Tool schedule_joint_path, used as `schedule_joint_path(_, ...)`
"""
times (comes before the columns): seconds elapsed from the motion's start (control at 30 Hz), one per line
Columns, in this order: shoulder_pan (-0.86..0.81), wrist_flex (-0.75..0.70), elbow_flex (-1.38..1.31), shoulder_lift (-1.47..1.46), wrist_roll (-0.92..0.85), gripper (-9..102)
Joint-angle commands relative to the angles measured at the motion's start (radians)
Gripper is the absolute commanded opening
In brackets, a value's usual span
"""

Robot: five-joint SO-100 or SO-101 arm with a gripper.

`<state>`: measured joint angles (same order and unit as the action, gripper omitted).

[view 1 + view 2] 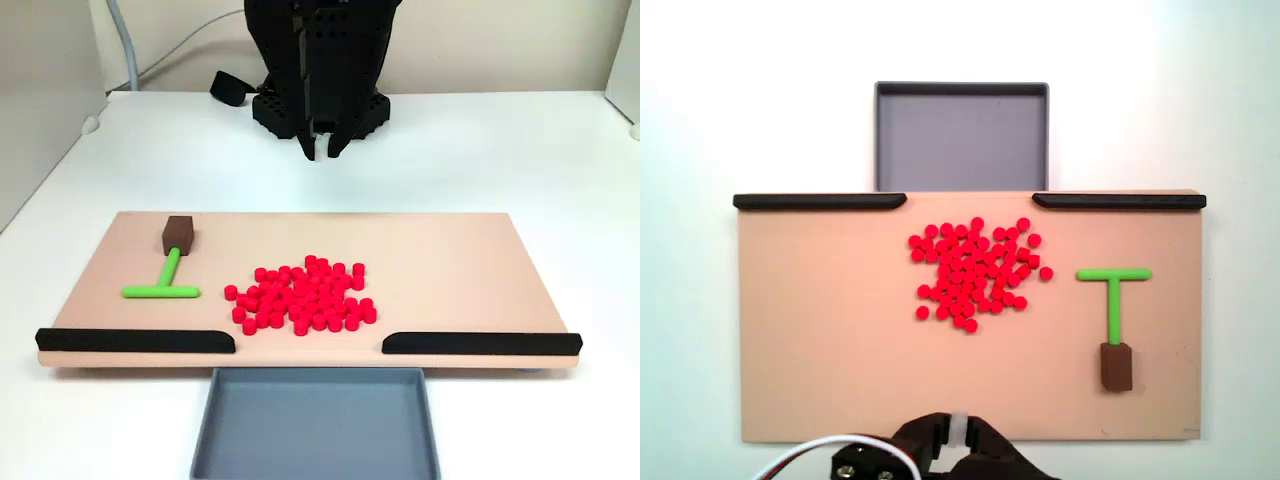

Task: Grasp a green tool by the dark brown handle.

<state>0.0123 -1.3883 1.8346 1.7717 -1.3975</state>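
Green tool (pixel 164 282) (pixel 1114 300) lies flat on the tan board (pixel 450 260) (pixel 820 340), at the left in the front fixed view, beside the pile of red cylinders (pixel 303 294) (pixel 975 272). Dark brown handle (pixel 178 235) (pixel 1116 367) caps its stem on the arm side. Gripper (pixel 322 150) hangs behind the board, well apart from the tool, fingertips close together with a narrow gap, holding nothing.

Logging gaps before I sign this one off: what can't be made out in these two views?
- Gripper: in one fixed view the bottom edge cuts it off.
- Grey tray: its near end is cut by the bottom edge.
- Red cylinders: too small and crowded to count.
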Motion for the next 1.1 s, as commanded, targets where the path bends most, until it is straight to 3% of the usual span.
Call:
schedule_joint_path(0.0,-0.029,0.002,-0.014,-0.021,-0.166,0)
schedule_joint_path(1.07,-0.026,0.008,-0.020,-0.043,-0.135,0)
